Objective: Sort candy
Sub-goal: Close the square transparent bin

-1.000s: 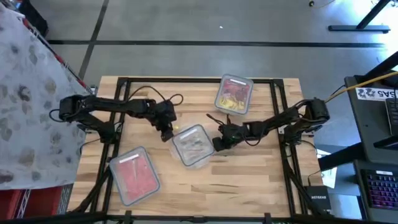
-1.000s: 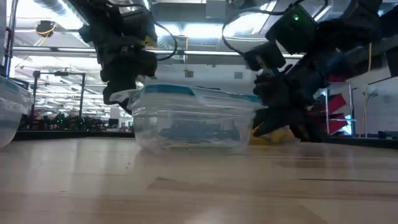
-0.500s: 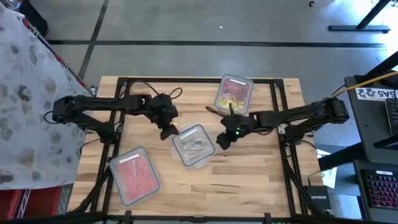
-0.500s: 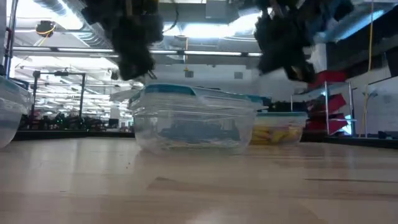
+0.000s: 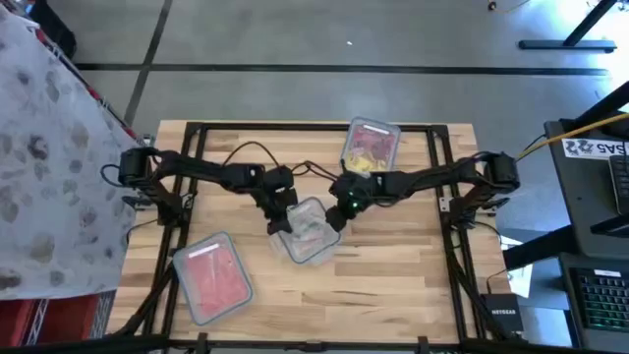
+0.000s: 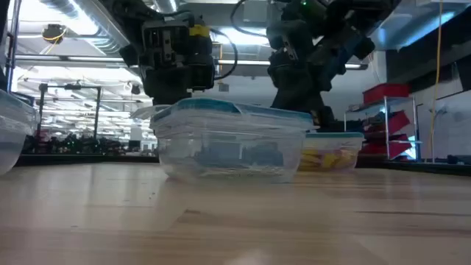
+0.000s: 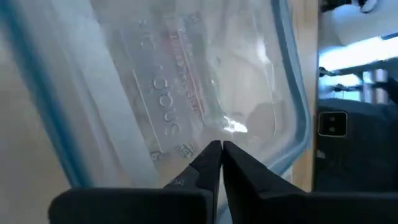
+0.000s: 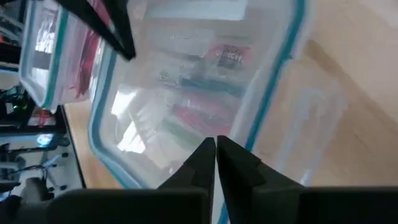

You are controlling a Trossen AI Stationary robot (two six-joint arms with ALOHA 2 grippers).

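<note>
Both grippers, left (image 5: 282, 208) and right (image 5: 340, 205), hover with fingers closed and empty over the middle clear container (image 5: 311, 232) of wrapped candy (image 6: 239, 156) on the desk (image 5: 393, 275), its lid lettering too blurred to read.

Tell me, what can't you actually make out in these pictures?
- Middle container: the candy inside is a silvery blur through the lid in the high view.
- Left gripper and right gripper: fingertips together, but nothing shows whether a candy is pinched.
- Left container: cut off by the low view's edge.
- Yellow candy: pieces too small to count.
</note>
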